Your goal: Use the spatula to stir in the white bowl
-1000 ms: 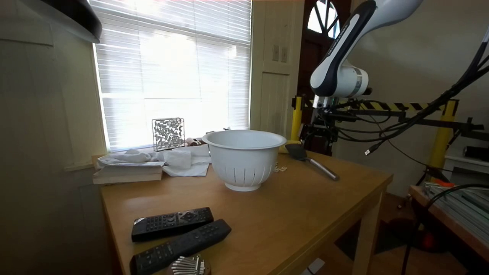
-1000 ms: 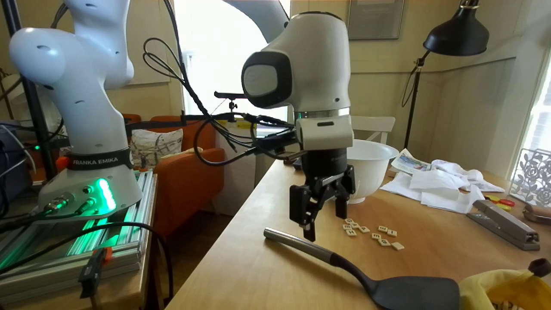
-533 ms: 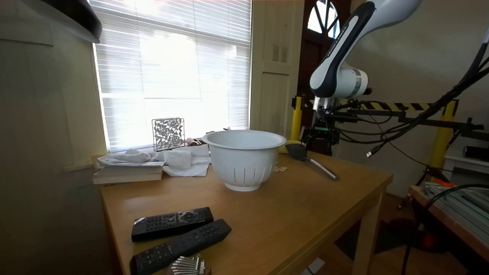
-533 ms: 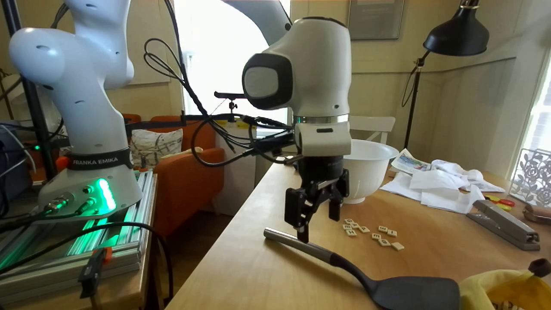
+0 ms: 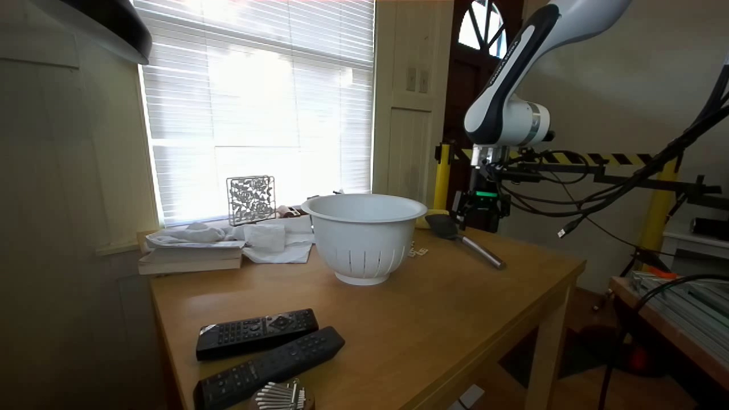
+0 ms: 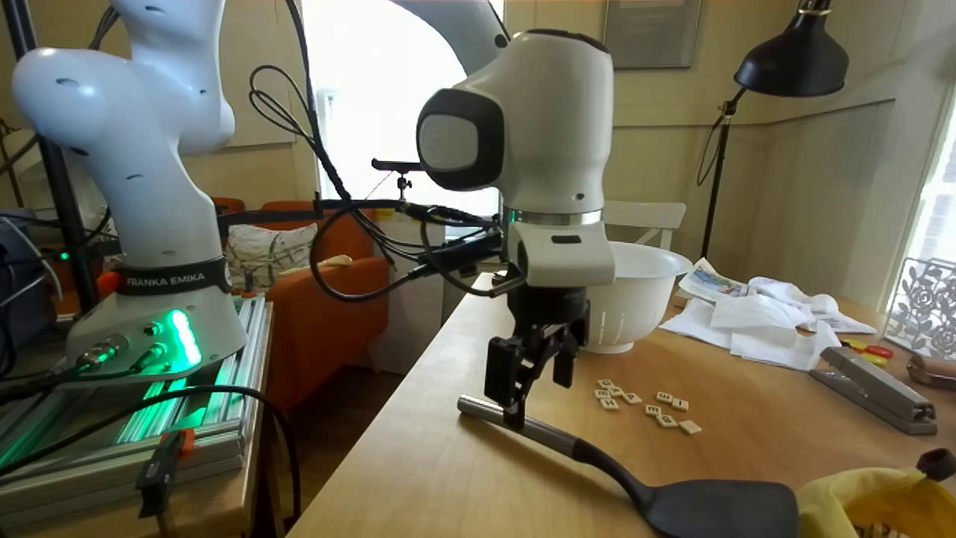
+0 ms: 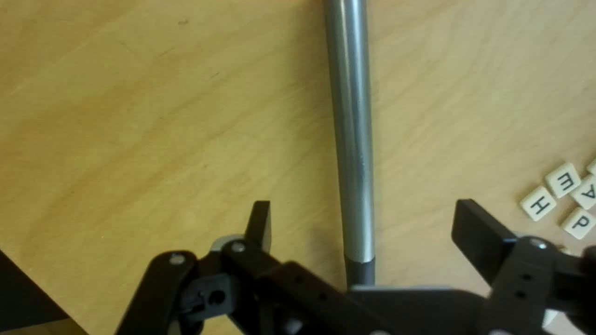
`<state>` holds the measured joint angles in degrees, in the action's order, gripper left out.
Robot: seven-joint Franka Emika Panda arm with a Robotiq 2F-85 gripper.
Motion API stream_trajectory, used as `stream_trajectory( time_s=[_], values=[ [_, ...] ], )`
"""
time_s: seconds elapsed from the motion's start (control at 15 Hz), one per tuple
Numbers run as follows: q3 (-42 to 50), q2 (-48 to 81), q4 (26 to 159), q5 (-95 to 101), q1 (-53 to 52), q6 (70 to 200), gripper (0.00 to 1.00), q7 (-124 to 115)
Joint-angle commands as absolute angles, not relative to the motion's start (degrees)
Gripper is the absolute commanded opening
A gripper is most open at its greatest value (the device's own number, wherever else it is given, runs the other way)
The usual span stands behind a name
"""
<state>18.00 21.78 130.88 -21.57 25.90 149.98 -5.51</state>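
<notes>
The spatula lies on the table, its silver handle (image 6: 549, 436) toward the table's edge and its dark flat head (image 6: 721, 508) beside a yellow pouch. It also shows in an exterior view (image 5: 483, 253). The white bowl (image 5: 364, 239) stands upright on the table, partly hidden by the arm in an exterior view (image 6: 638, 299). My gripper (image 6: 539, 402) is open and empty, low over the handle. In the wrist view the handle (image 7: 355, 139) runs between the two spread fingers (image 7: 363, 204), nearer the left one. Its dark neck passes out of sight under the gripper. I cannot tell the fingers' exact height.
Letter tiles (image 6: 631, 398) lie beside the spatula. The yellow pouch (image 6: 859, 493) touches or nearly touches its head. A stapler (image 6: 874, 388) and white papers (image 6: 777, 321) lie farther off. Remote controls (image 5: 259, 333) lie near the table's opposite end. Cables (image 5: 615, 182) hang from the arm.
My gripper has come down toward the spatula's handle, shifted slightly toward the handle's end, and turned a little. The fingers have stayed open. The spatula and bowl have not moved.
</notes>
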Motion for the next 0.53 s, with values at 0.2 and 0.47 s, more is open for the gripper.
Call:
stream_trajectory(
  time_s=[0.2, 0.47],
  values=[
    [13.51, 23.15, 131.14, -26.93, 30.67, 154.66, 1.00, 5.09],
    [10.22, 24.22, 132.05, -29.84, 32.83, 159.71, 1.00, 9.34]
  ],
)
